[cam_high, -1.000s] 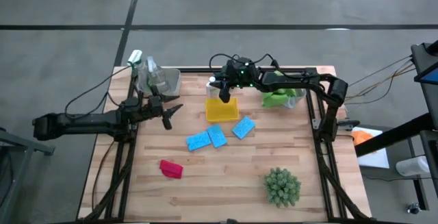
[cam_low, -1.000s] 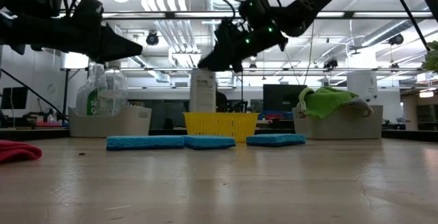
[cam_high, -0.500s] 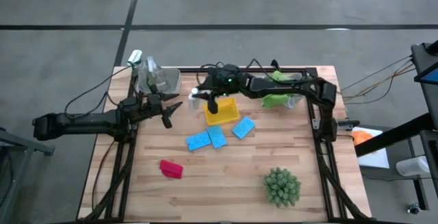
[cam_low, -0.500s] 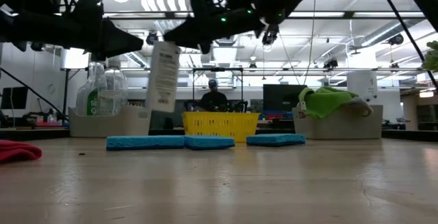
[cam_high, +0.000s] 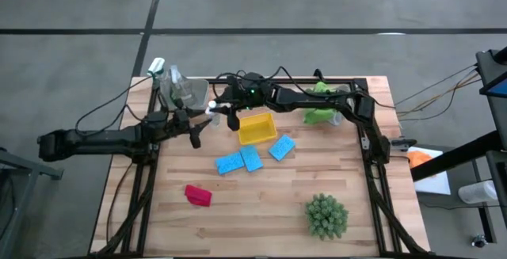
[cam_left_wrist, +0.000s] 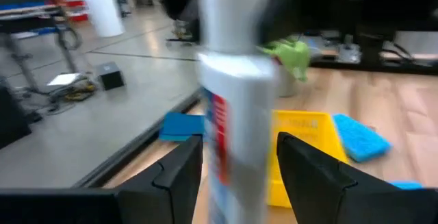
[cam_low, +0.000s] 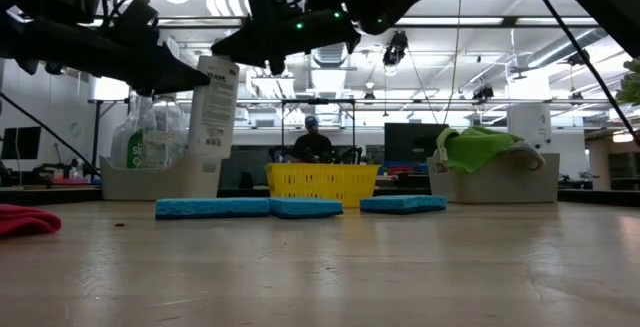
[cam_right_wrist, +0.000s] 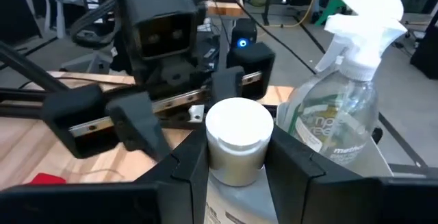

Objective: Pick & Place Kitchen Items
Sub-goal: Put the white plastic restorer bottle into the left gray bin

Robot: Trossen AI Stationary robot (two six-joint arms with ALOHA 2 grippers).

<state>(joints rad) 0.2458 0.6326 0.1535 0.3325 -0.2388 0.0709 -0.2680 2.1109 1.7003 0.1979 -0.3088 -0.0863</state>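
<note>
Right hand point(cam_right_wrist: 233, 172) grips white bottle point(cam_low: 213, 105) aloft, worktop's 11 o'clock, meeting half-open, empty left hand point(cam_left_wrist: 236, 176). Handover: centre bottle between left fingers point(cam_left_wrist: 179, 172), close firmly, then release right.

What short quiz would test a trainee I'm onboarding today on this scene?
1. How many blue sponges lie on the table? A two, B three, C five.
2. True or false: the white bottle stands on the table.
3. Fill in: the white bottle is held by the ____ gripper.

Key: 1 B; 2 false, it hangs in the air; 3 right.
</note>
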